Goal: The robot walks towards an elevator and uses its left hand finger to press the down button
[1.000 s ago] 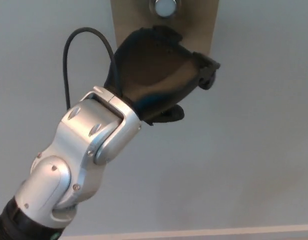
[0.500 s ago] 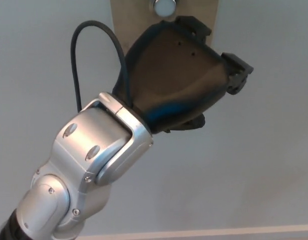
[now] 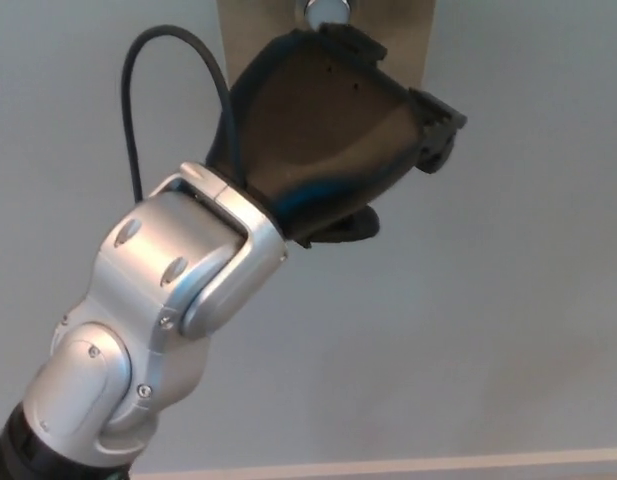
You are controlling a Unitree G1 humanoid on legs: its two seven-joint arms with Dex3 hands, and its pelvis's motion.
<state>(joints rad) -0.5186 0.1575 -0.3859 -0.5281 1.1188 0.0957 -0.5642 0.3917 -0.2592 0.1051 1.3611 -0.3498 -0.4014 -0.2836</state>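
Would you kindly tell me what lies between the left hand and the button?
Nothing: in the head view, not even a narrow strip of bare plate separates the button from the top of the left hand.

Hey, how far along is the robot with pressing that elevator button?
Approach looks done: the panel sits close ahead. In hand: the left robot hand is raised over the panel, just below the round button. Left: the press itself; no contact with the button shows.
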